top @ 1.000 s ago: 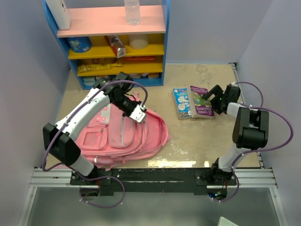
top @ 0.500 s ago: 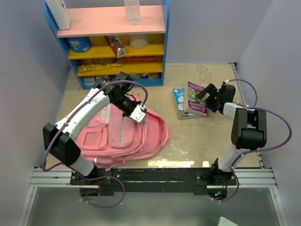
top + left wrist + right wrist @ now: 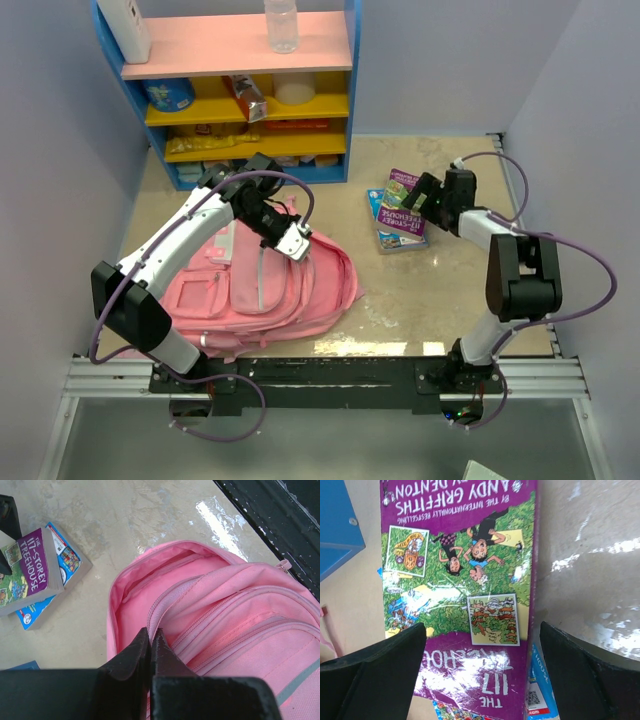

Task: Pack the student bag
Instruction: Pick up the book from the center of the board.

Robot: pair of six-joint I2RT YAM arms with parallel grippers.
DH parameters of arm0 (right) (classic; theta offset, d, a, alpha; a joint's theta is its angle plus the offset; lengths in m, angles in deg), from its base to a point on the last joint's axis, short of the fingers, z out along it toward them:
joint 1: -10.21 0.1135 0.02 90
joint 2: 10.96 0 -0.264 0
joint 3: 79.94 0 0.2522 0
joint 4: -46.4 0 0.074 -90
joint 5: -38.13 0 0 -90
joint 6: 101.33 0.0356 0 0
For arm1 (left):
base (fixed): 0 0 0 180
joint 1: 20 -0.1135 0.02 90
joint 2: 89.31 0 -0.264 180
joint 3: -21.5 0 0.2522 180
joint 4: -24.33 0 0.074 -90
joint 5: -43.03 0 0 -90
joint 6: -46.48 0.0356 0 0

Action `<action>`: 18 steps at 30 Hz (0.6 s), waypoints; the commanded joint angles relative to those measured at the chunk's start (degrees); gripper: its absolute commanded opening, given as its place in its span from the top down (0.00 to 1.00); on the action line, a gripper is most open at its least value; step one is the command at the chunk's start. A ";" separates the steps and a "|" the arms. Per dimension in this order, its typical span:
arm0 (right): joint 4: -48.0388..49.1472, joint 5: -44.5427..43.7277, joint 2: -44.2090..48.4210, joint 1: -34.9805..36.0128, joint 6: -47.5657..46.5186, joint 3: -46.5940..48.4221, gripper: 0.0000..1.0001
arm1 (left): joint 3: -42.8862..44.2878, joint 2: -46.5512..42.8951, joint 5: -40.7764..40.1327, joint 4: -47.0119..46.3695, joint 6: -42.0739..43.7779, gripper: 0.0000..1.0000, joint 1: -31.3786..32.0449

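A pink backpack (image 3: pixel 270 280) flat on a tabletop (image 3: pixel 430 290), main pocket gaping. Held open at the rim by the left tool (image 3: pixel 150 635), clenched on the fabric. Right of the backpack, a purple Treehouse paperback (image 3: pixel 402 205), shoved closer within the last second and now overlapping a blue book (image 3: pixel 66 560). Farther right of the backpack, the right tool (image 3: pixel 480 680), spread wide, gripping nothing. Probably at the end of a push onto the blue book.
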 commanded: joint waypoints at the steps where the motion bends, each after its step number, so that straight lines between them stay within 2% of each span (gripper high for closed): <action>1: -1.03 -4.74 2.46 -0.48 -0.31 2.96 0.01 | 1.14 -2.17 0.53 1.15 0.47 1.00 -0.20; 8: 4.59 -0.44 -1.92 -3.82 3.47 2.09 0.01 | 0.17 -2.61 -0.17 1.15 0.30 1.00 -0.20; 18: 16.89 3.25 -7.20 -4.18 12.16 -0.37 0.01 | 0.17 -2.44 0.18 1.15 -0.06 1.00 -0.29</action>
